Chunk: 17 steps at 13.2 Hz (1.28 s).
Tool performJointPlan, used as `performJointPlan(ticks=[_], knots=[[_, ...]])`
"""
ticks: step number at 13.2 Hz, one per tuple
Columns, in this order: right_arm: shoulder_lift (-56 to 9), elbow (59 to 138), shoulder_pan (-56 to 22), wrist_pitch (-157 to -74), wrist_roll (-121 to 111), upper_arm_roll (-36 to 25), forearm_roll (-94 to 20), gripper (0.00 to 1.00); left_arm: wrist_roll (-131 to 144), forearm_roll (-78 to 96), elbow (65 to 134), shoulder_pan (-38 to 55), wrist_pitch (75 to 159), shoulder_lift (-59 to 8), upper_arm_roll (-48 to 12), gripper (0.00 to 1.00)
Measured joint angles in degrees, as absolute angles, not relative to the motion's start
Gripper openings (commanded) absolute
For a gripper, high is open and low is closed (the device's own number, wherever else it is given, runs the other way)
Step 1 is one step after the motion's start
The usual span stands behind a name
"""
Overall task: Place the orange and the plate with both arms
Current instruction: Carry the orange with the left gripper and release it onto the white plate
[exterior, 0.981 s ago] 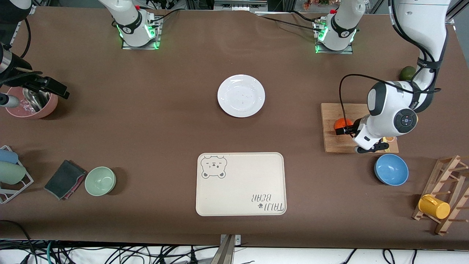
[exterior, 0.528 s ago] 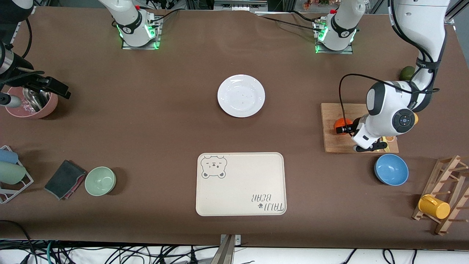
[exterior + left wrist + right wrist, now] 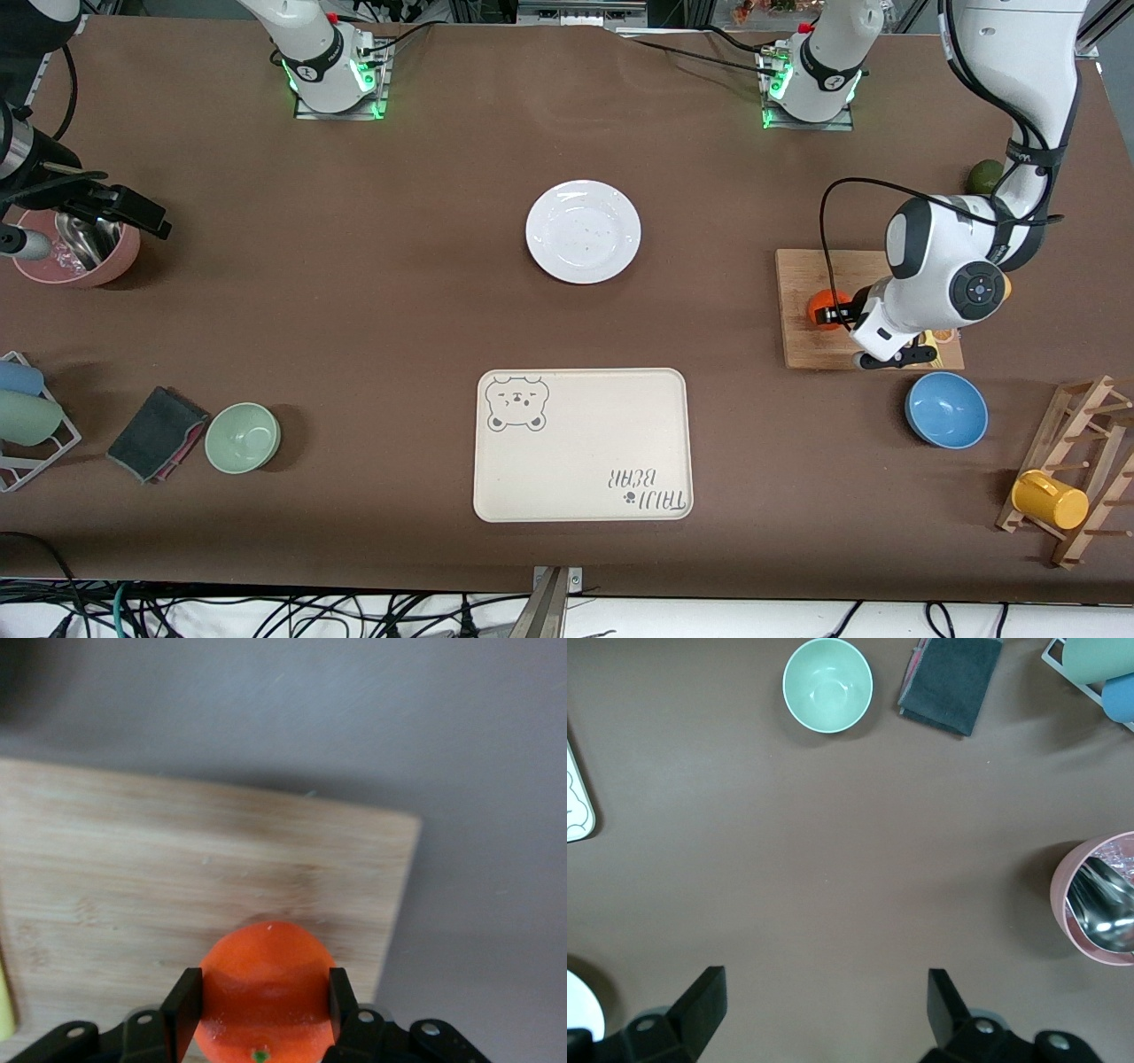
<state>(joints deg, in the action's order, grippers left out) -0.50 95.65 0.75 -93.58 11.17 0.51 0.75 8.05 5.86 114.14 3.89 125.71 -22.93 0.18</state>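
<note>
The left gripper [image 3: 261, 1014] clamps the orange [image 3: 264, 988] on the cutting board [image 3: 802, 341], apparently seated; the right gripper [image 3: 824, 1005] waits open, well apart from the plate [image 3: 583, 231].

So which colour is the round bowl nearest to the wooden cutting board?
Blue: the round bowl is plain blue inside and out, seen best in the front view.

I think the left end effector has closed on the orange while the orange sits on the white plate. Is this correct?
Not quite. The left end effector has closed on the orange, but the orange sits on the wooden cutting board, not the white plate. The left wrist view shows it; in the front view the plate holds nothing.
</note>
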Motion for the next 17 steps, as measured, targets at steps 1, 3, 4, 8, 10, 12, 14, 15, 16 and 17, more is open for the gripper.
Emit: performJointPlan(ticks=[1,3,4,8,10,12,14,15,16,17], knots=[[-0.50,95.65,0.75,-93.55,11.17,0.51,0.75,1.00,8.12,7.89,113.20,3.92,125.53,-21.97,-1.32,0.13],[-0.50,95.65,0.75,-92.79,11.17,0.50,0.75,1.00,9.51,12.68,112.06,4.45,124.43,-20.09,-4.07,0.15],[-0.50,95.65,0.76,-92.47,11.17,0.49,0.75,1.00,11.53,14.43,112.06,5.32,124.03,-19.57,-5.14,0.16],[-0.49,95.65,0.78,-92.16,11.17,0.44,0.75,1.00,28.71,17.57,112.12,16.39,126.03,-19.63,-8.35,0.19],[-0.49,95.65,0.78,-92.14,11.17,0.43,0.75,1.00,37.47,17.99,112.14,23.44,127.93,-20.06,-8.64,0.19],[-0.49,95.65,0.78,-92.12,11.17,0.43,0.75,1.00,42.88,18.93,112.16,27.92,129.05,-20.76,-8.67,0.25],[-0.49,95.65,0.78,-92.11,11.17,0.42,0.75,1.00,45.26,19.23,112.25,31.09,129.21,-21.66,-8.66,0.25],[-0.49,95.65,0.78,-92.11,11.17,0.42,0.75,1.00,46.38,19.25,112.35,32.48,129.21,-22.31,-8.66,0.25],[-0.49,95.65,0.78,-92.11,11.17,0.42,0.75,1.00,47.88,19.26,112.38,33.66,129.35,-23.15,-8.73,0.29],[-0.49,95.65,0.78,-92.11,11.17,0.42,0.75,1.00,49.50,19.26,112.40,34.73,130.22,-24.04,-8.90,0.29]])
